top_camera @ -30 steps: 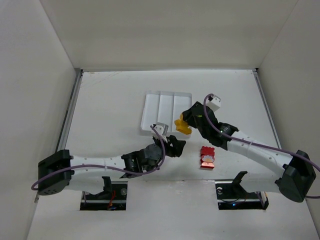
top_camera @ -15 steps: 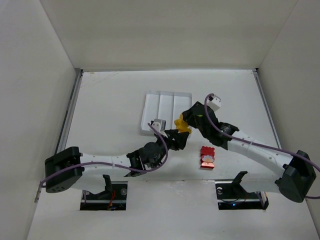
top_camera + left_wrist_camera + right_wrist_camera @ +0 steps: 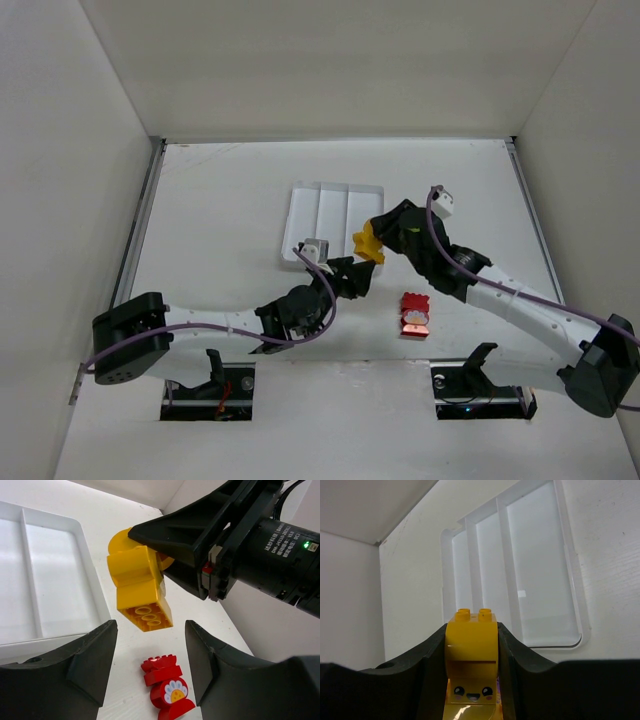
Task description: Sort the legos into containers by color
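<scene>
The right gripper (image 3: 471, 630) pinches the yellow brick (image 3: 140, 592), but the open left gripper (image 3: 150, 632) close by could knock it down outside the tray (image 3: 95, 582).

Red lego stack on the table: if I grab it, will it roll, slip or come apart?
The red lego stack looks like rigid, glossy plastic, so it is probably stiff and a bit slippery. It seems built of several pieces, so a sideways push might split it. Its rounded end could let it rock.
</scene>
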